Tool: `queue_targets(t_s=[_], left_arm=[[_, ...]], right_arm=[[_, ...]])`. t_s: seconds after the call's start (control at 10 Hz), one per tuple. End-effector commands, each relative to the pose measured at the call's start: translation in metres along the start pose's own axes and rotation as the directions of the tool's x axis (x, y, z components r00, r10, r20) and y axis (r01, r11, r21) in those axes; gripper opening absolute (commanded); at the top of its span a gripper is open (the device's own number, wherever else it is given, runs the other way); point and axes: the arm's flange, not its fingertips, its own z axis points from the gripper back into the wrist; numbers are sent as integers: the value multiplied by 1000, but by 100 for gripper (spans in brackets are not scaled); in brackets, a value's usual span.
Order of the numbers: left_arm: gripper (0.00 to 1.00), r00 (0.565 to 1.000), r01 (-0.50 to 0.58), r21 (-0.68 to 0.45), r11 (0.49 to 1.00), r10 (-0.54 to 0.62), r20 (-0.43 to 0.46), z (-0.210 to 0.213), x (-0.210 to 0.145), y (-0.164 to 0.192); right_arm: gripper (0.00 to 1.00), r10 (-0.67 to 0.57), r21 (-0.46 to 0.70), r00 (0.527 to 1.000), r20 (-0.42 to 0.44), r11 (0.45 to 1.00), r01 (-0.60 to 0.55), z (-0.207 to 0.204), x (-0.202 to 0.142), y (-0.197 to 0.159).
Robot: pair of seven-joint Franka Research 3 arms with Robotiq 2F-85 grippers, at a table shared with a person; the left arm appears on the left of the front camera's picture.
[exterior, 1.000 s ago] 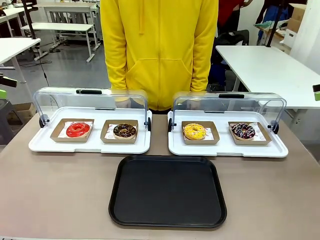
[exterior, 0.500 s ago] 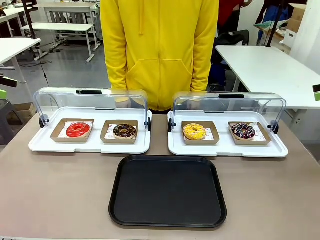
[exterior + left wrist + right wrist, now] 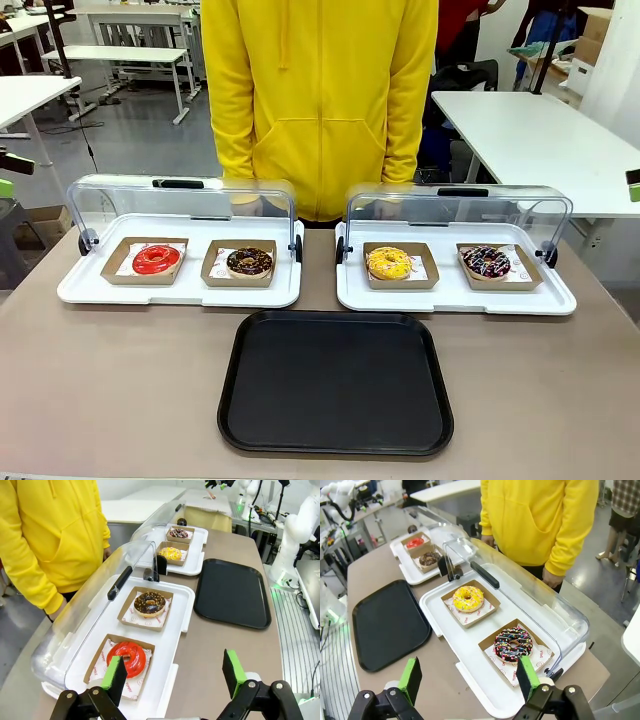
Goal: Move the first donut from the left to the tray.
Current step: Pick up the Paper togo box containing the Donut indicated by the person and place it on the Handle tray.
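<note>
While left gripper and right gripper hang spread, left should straddle red donut, pinching holder, not glaze.

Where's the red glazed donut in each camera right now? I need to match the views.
Front view: red donut at far left, in the left white display tray.
Left wrist view: bottom, left of centre, the nearest donut.
Right wrist view: upper left, the farthest donut.
Shared landmark: the black tray, beside the display trays in all three.
</note>
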Motion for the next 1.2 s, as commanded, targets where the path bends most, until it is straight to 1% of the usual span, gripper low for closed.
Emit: queue_targets(t_s=[0.0, 1.1], left_arm=[[100, 1000, 4, -7, 1000, -4, 14, 0, 0, -1], [100, 1000, 4, -7, 1000, -4, 14, 0, 0, -1]], right_arm=[[100, 14, 4, 1000, 22, 1000, -14, -1, 1, -1], [100, 14, 4, 1000, 22, 1000, -14, -1, 1, -1]])
